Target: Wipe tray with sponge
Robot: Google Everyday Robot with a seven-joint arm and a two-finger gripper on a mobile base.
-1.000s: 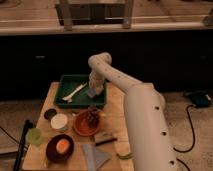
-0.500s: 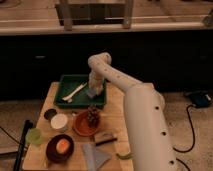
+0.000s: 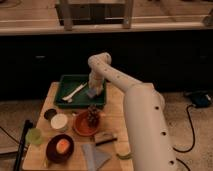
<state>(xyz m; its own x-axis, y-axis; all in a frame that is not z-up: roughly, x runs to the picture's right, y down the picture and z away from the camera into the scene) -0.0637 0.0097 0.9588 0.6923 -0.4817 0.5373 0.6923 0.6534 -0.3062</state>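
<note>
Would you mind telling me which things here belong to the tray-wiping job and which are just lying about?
Job: tray, sponge inside its right end, gripper directly over the sponge.
Lying about: white utensil in the tray, orange plate, tan block, grey-blue cloth, green cup.

My white thick-tubed robot arm [image 3: 142,120] rising from the near right, reaching far and left, bent at a rounded elbow [image 3: 100,61], wrist pointing straight down, my pale two-finger gripper [image 3: 93,90] low, left of centre
</note>
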